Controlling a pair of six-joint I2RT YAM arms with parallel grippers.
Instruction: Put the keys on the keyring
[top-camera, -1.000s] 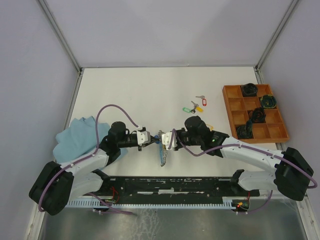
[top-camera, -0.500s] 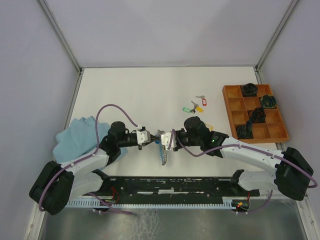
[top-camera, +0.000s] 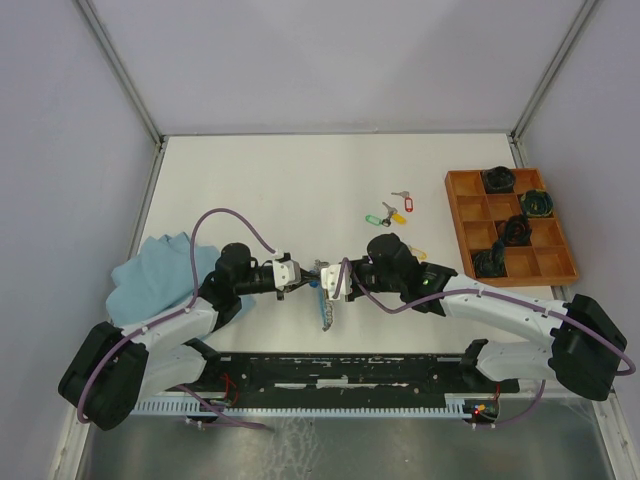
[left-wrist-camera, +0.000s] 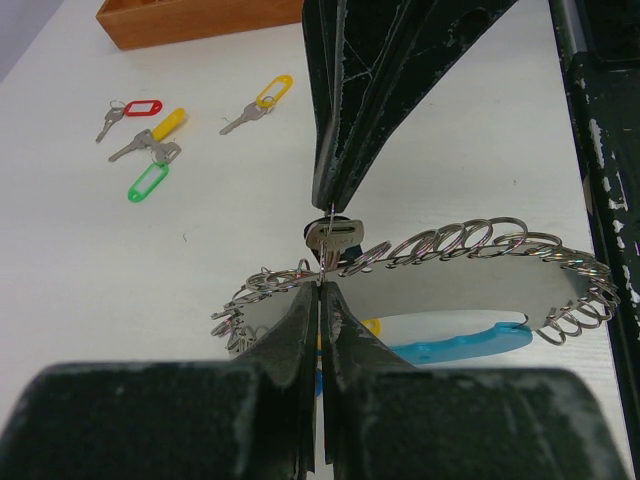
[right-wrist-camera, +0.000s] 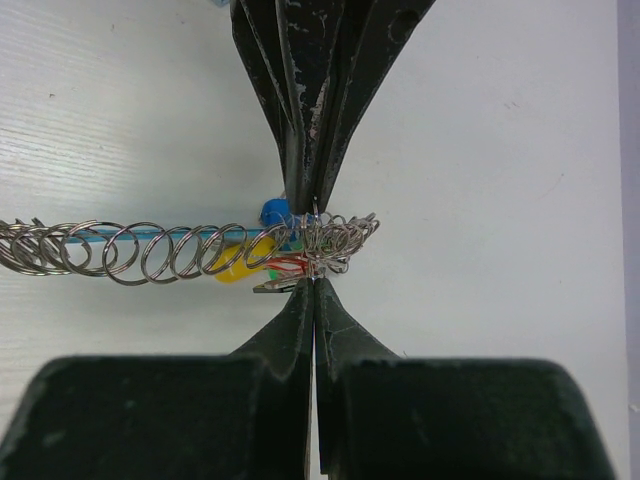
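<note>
The keyring (left-wrist-camera: 470, 245) is a grey loop strung with many small wire rings, with a blue sleeve (left-wrist-camera: 460, 340). It hangs between both grippers above the table (top-camera: 326, 300). My left gripper (left-wrist-camera: 320, 282) is shut on a thin wire of the keyring. My right gripper (right-wrist-camera: 315, 282) faces it tip to tip, shut on the ring cluster (right-wrist-camera: 335, 240). Keys with yellow, red, green and blue tags (right-wrist-camera: 245, 265) hang there. A silver key (left-wrist-camera: 335, 236) sits at the right gripper's tips. Loose keys lie beyond: red (left-wrist-camera: 140, 108), yellow (left-wrist-camera: 165, 125), green (left-wrist-camera: 147, 183) and another yellow (left-wrist-camera: 272, 92).
An orange compartment tray (top-camera: 462, 215) with dark coiled bundles (top-camera: 513, 230) stands at the right. A light blue cloth (top-camera: 150, 270) lies at the left under the left arm. The loose keys lie in mid-table (top-camera: 390, 212), one yellow-tagged key (top-camera: 418, 253) beside the right arm.
</note>
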